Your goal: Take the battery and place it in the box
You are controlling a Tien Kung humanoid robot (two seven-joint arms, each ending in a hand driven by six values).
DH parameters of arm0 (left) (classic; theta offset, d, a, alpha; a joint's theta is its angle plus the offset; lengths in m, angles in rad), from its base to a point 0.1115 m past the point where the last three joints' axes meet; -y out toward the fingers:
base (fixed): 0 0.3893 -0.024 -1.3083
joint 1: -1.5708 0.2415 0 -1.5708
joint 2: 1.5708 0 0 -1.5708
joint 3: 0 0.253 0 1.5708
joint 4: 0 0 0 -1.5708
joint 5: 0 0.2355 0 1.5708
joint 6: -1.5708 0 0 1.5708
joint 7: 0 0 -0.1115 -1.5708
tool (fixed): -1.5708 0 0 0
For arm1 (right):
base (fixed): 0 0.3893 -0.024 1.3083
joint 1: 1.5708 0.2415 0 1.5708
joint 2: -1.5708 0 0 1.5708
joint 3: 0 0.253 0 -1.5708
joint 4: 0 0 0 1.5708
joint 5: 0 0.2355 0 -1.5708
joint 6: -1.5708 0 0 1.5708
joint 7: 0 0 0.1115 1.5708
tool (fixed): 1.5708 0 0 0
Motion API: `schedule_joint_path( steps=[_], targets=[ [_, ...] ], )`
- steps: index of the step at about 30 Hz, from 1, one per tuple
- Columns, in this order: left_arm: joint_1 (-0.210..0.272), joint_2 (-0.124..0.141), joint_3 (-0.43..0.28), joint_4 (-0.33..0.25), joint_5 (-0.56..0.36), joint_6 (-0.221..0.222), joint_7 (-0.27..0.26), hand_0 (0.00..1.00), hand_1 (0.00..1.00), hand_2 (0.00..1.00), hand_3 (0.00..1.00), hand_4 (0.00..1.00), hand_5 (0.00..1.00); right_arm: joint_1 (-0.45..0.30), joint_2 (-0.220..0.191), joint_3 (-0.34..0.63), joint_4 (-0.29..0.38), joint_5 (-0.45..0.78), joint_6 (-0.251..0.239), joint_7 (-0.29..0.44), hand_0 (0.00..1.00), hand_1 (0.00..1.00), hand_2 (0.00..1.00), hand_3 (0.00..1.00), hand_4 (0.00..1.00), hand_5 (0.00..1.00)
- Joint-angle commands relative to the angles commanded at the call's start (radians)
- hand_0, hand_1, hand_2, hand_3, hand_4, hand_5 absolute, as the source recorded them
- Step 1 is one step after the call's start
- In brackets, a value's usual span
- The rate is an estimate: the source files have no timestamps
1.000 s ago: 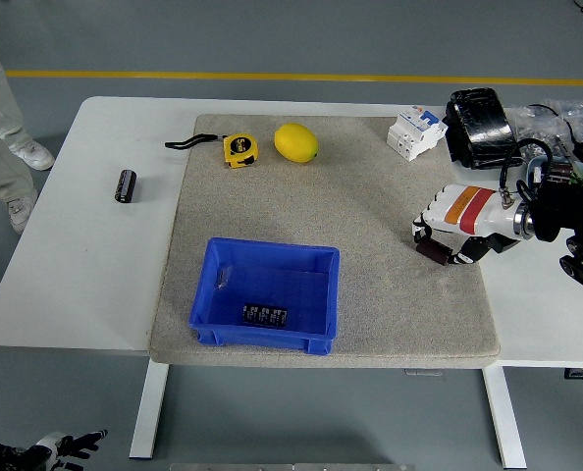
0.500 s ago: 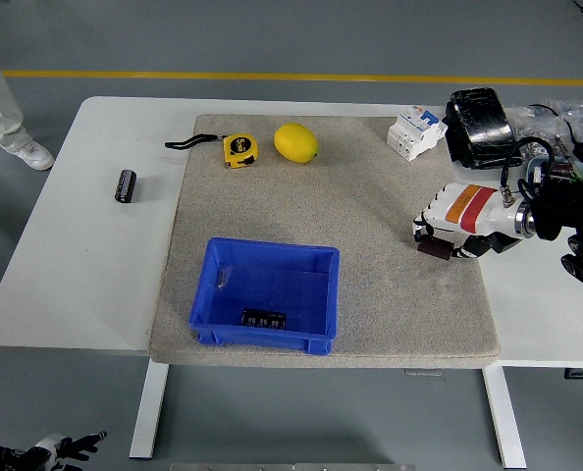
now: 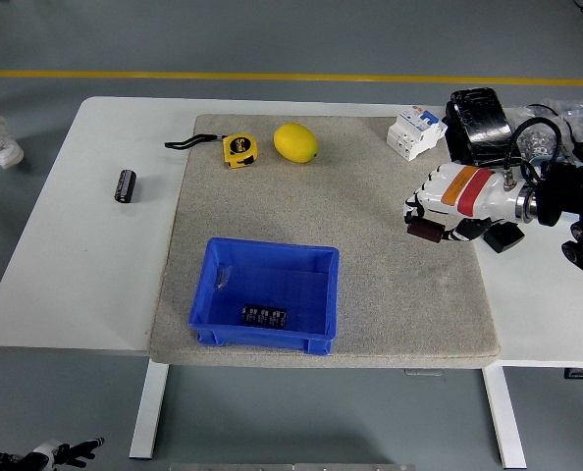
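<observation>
Our white right hand [image 3: 439, 208] with its orange-red band at mid right, fingers curled around a dark cylindrical battery [image 3: 425, 231], above the grey felt mat [image 3: 370, 255], blue plastic box [image 3: 268, 295] at lower centre, well apart

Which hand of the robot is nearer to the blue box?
Right. The right hand is above the mat, to the right of and beyond the blue box, shut on a dark battery. The left hand hangs low, below the table's near edge.

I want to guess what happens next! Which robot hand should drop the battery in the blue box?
Probably the right robot hand: it already grips the battery above the mat, right of the blue box.
</observation>
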Motion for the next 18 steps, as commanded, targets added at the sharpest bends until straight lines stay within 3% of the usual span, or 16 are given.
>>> schedule_joint_path(
  steps=[10,18],
  targets=[
    [0.003,0.001,-0.006,0.000,0.008,-0.003,0.001,0.746,0.751,0.795,0.653,0.732,0.640,0.024,-0.018,0.042,0.247,-0.001,0.020,-0.014,0.594,0.492,0.530,0.538,0.684,0.006],
    [0.000,0.002,0.001,-0.001,0.001,-0.004,0.003,0.746,0.751,0.796,0.653,0.734,0.643,0.043,0.007,0.021,0.407,0.002,0.045,-0.036,0.596,0.498,0.536,0.552,0.702,0.018]
  ],
)
